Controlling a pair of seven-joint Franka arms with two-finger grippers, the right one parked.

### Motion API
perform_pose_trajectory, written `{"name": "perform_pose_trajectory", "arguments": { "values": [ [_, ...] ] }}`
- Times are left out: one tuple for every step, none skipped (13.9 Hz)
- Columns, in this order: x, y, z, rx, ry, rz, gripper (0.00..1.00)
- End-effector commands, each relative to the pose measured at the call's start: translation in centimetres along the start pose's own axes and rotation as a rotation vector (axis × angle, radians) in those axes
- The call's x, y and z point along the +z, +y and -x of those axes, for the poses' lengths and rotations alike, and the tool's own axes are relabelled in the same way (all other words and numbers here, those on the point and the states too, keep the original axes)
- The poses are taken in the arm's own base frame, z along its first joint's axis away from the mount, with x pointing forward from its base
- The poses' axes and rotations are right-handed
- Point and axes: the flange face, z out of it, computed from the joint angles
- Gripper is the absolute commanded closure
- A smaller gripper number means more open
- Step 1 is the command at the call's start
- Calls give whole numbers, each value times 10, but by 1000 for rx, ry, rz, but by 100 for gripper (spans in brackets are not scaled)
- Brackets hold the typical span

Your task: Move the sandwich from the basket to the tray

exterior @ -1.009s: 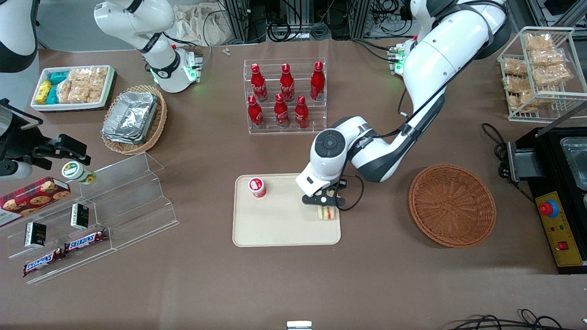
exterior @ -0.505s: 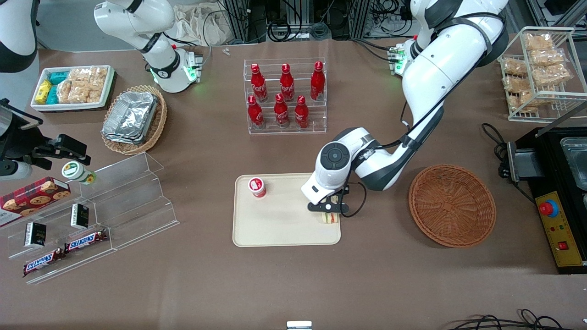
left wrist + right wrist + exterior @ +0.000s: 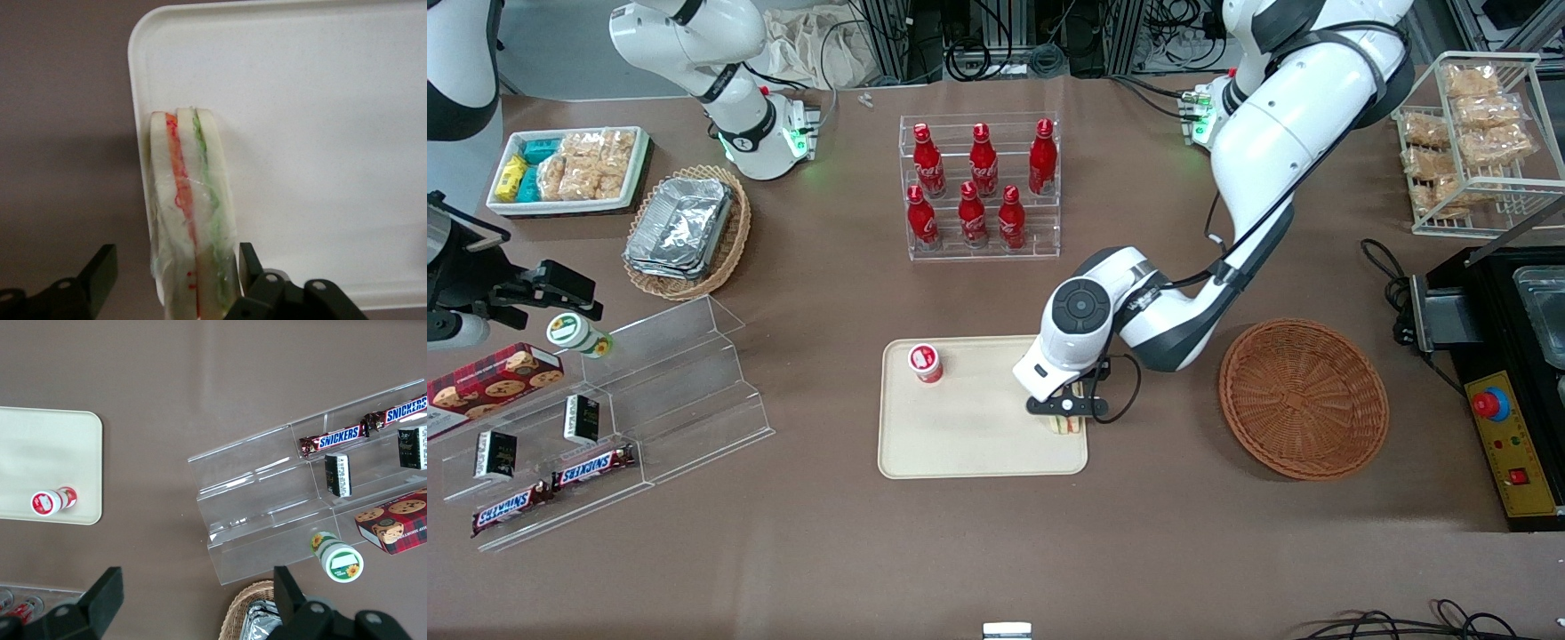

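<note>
The sandwich (image 3: 1065, 424) (image 3: 190, 220), a wrapped wedge with orange and green filling, stands on edge on the cream tray (image 3: 978, 436) (image 3: 320, 133), right at the rim nearest the basket. My left gripper (image 3: 1067, 407) (image 3: 175, 273) is directly above it, open, with one finger on each side of the wedge. One finger (image 3: 250, 263) is close against the wrap, while the other finger (image 3: 101, 270) stands apart with a gap. The reddish-brown wicker basket (image 3: 1303, 400) lies on the table toward the working arm's end, with nothing in it.
A small red-and-white cup (image 3: 926, 363) stands on the tray's corner toward the parked arm. A clear rack of red bottles (image 3: 980, 187) is farther from the camera than the tray. A black machine (image 3: 1512, 373) sits beside the basket, and a clear stepped stand (image 3: 649, 391) lies toward the parked arm's end.
The gripper and sandwich shifted slightly toward the basket and the tray's rim over the first half second. Since then they have hardly moved.
</note>
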Motion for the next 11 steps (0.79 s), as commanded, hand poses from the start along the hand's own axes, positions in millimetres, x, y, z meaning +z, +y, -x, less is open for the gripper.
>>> {"name": "perform_pose_trajectory", "arguments": {
  "values": [
    [-75,-29,1,14,-40,4,1],
    [-99,-44,2,25,-56,-4,1],
    [-128,-61,3,48,-65,-14,1],
    [-154,-84,4,77,-76,-35,1],
    [-178,-110,4,97,-86,-55,1],
    [-201,-132,7,113,-93,-72,1],
    [-220,-157,8,119,-95,-90,1],
    [-239,-180,8,112,-89,-106,0],
    [-257,-200,13,104,-89,-127,0],
    [-271,-216,17,87,-87,-141,0],
    [-282,-230,20,65,-82,-159,0]
  ]
}}
